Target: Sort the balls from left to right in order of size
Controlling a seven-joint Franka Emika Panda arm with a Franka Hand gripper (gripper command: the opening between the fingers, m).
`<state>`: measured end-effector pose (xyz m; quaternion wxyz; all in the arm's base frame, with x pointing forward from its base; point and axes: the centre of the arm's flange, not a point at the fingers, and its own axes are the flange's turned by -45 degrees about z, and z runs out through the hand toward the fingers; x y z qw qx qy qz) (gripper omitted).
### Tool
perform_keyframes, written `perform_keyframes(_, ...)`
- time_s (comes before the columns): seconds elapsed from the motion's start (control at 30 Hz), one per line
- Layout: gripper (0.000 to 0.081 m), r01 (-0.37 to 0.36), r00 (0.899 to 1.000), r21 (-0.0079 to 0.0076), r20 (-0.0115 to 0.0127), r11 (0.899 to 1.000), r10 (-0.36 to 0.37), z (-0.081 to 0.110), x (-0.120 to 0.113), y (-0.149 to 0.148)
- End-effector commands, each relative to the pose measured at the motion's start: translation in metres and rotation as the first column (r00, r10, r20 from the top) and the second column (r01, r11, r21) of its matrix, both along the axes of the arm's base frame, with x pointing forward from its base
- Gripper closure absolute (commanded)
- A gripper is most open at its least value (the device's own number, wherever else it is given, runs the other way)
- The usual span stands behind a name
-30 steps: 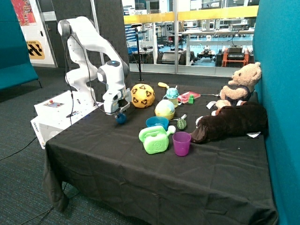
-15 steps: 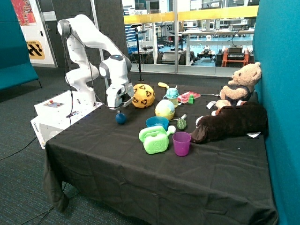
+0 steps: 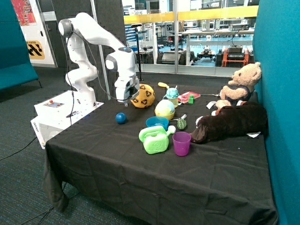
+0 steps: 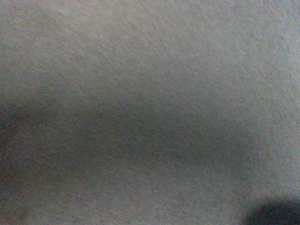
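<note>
Black cloth covers the desk (image 3: 117,173), which stands against a teal partition with glass-walled lab space behind.

Gripper (image 3: 124,99) hangs above the cloth, apart from every object, just beside the yellow patterned ball (image 3: 143,95) and above and behind the small blue ball (image 3: 121,118). Cannot tell how the jaws stand; the outside view is too coarse there. Nothing seen hanging from them. Wrist view gives only bare dark cloth, with a dark blob at one corner that I cannot identify.

Balls on the desk:
- small blue ball, alone on open cloth toward the robot's base, well clear of the clutter; free-standing, nothing touching it
- yellow patterned ball, the largest, further back
- pale green-and-yellow ball (image 3: 165,109), middling size, just behind the blue bowl (image 3: 156,123)

Other items: green toy watering can (image 3: 154,139), purple cup (image 3: 182,143), teddy bear (image 3: 240,85), dark brown plush (image 3: 230,122). None look involved.

Judgement: blue ball seems parked at its end of the row as the smallest. Yellow and pale balls do not yet read as a size-ordered line; that part looks undone. Gripper's spot near the yellow ball suggests it as the likely next target, though a ball that wide may be awkward to grasp.
</note>
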<state>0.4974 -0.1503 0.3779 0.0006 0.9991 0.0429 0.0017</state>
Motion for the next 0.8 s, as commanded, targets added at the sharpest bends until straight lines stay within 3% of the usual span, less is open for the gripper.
perform_keyframes(0.0, 0.0117, -0.037, 0.999, 0.0011, -0.0035, 0.999, 0.037, 0.020, 0.024, 0.024)
perform_keyframes(0.77, 0.0065, 0.009, 1.000, 0.0011, -0.0035, 1.000, -0.009, 0.030, 0.082, 0.051)
